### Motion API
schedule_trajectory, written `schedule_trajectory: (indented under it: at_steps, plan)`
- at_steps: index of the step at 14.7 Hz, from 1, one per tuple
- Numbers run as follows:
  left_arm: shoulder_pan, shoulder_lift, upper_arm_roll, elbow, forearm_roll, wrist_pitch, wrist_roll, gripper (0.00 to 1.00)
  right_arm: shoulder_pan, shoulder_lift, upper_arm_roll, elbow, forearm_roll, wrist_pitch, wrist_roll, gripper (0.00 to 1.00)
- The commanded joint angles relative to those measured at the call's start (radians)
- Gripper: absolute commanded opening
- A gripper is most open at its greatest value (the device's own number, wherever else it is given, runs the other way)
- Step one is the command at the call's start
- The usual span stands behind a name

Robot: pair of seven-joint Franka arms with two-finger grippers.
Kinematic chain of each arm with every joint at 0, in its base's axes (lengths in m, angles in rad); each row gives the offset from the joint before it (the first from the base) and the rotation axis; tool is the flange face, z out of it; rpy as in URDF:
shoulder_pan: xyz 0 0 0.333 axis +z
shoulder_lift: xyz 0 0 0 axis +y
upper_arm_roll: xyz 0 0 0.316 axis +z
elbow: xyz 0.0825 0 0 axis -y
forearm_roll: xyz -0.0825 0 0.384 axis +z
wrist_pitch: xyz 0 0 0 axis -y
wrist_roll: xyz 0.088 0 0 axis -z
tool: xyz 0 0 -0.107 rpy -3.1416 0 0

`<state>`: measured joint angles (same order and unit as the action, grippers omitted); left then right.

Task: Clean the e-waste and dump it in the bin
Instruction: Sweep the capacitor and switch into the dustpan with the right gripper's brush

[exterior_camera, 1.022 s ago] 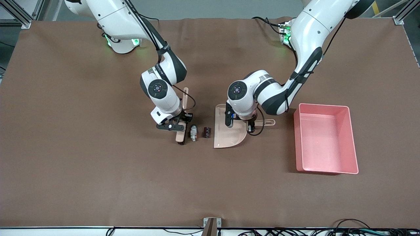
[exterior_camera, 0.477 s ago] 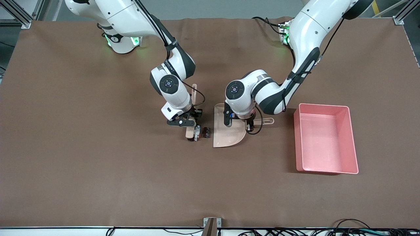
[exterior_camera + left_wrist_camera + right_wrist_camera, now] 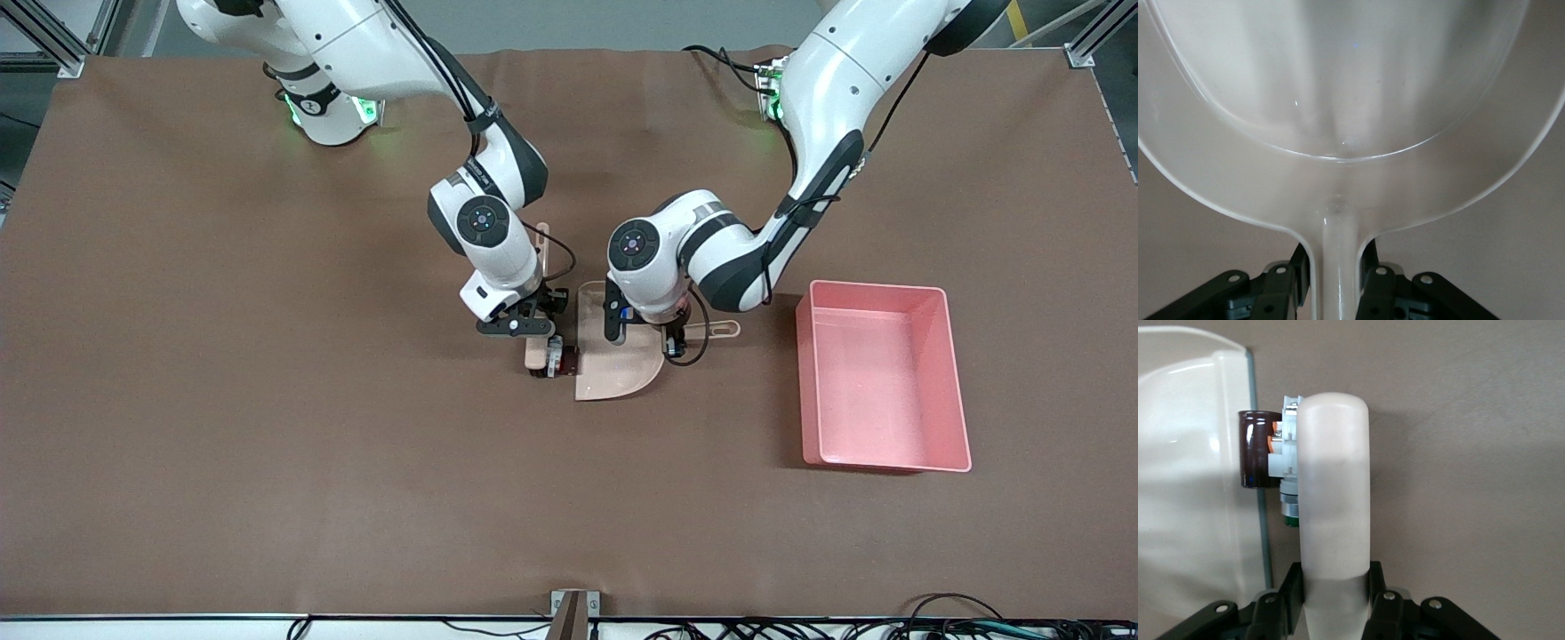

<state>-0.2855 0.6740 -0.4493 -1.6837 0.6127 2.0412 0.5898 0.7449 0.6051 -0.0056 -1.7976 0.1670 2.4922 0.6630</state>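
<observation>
From the front view I see the right claw low over the middle of the tabletop, pinching the handle of a small brush. The brush head presses the e-waste against the open edge of the beige dustpan.

My right wrist view sorts the parts out: the whitish-grey part touches the brush, and the dark brown block sits at the dustpan lip, partly over it.

The left claw pinches the dustpan handle. Only the left wrist view shows its fingers on either side of the handle, with the pan's bowl bare.

The pink bin stands well apart, toward the left arm's end of the tabletop.
</observation>
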Motion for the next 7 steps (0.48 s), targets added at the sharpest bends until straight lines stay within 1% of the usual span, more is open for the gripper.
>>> schedule_trajectory:
  at_steps: [1, 7]
  plan:
    - [-0.011, 0.019, -0.002, 0.029, 0.019, -0.015, -0.019, 0.23, 0.028, 0.027, -0.002, 0.047, 0.016, -0.003, 0.004, 0.01]
    - [-0.029, 0.018, -0.002, 0.029, 0.018, -0.032, -0.019, 0.23, 0.086, 0.048, -0.004, 0.099, 0.014, -0.001, -0.011, 0.01]
